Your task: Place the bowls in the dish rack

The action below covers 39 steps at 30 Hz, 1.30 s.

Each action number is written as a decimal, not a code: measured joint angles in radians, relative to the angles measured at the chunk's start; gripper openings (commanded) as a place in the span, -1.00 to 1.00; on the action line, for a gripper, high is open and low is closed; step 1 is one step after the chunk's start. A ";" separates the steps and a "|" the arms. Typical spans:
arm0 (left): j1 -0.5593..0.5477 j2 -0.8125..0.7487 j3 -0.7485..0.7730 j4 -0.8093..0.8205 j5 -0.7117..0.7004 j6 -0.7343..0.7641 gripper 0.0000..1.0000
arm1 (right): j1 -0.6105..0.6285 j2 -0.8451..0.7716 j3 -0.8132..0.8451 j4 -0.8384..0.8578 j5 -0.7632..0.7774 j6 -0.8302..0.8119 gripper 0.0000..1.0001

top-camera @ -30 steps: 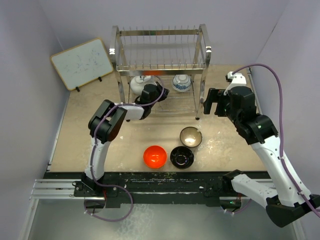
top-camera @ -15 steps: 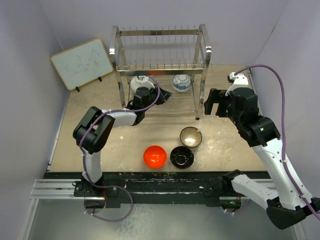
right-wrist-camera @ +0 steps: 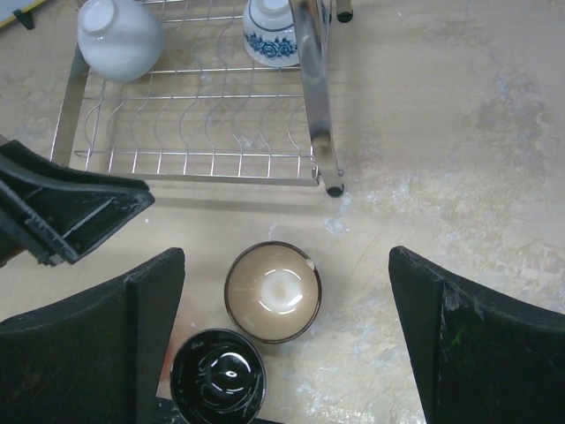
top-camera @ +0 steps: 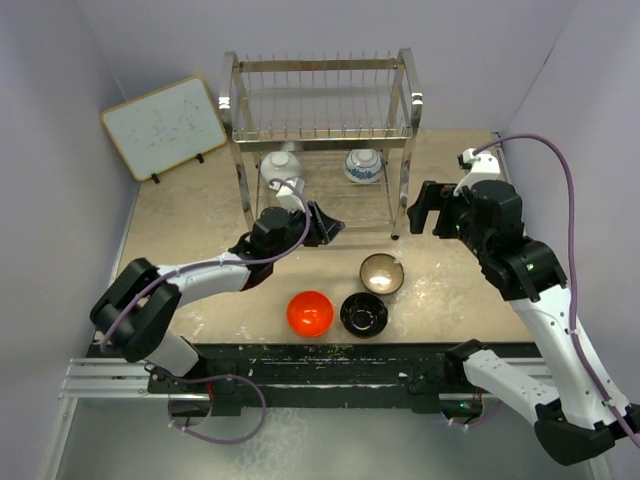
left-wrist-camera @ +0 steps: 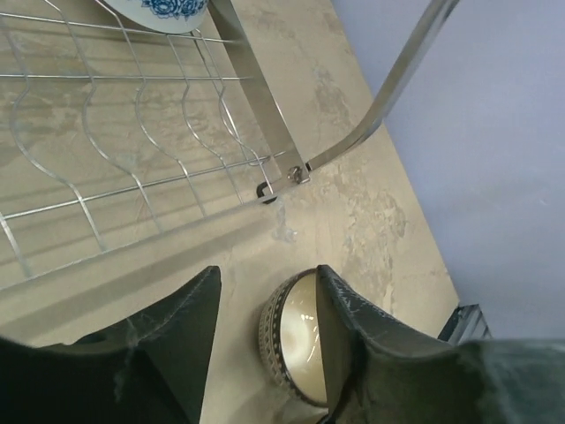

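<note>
left gripper [left-wrist-camera: 265, 296], spread and empty, hovers before the rack [top-camera: 320, 110]; white bowl [top-camera: 282, 163] and blue bowl [top-camera: 363, 165] sit racked. tan bowl [left-wrist-camera: 296, 340] lies at the gripper's 4 o'clock; next it likely should straddle the red bowl's rim and pinch.

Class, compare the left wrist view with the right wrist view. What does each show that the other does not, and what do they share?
Only the left wrist view: the bluish wall.
Only the right wrist view: the white bowl, the black bowl and the right fingers.
Both: the tan bowl, the patterned bowl, the rack with its lower grid shelf, and the left gripper, open.
</note>
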 measured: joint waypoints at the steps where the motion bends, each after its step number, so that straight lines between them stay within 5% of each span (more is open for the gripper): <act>1: -0.006 -0.039 -0.022 -0.022 -0.014 0.006 0.19 | 0.000 -0.005 -0.003 -0.002 -0.003 0.002 0.98; 7: -0.039 -0.234 -0.094 -0.154 -0.080 0.055 0.99 | 0.000 -0.033 -0.010 -0.006 -0.006 0.007 0.98; 11: -0.099 -0.342 -0.099 -0.268 -0.146 0.101 0.98 | 0.000 -0.050 -0.026 -0.005 -0.006 0.012 0.98; 22: -0.492 -0.529 -0.177 -0.580 -0.494 0.113 1.00 | 0.000 -0.078 -0.063 -0.011 -0.007 0.026 0.98; 31: -0.883 -0.354 -0.068 -0.824 -0.798 0.003 0.89 | 0.000 -0.086 -0.068 -0.011 -0.007 0.034 0.97; 39: -0.930 -0.278 -0.067 -0.935 -0.917 -0.137 0.53 | 0.000 -0.106 -0.077 -0.013 -0.007 0.039 0.97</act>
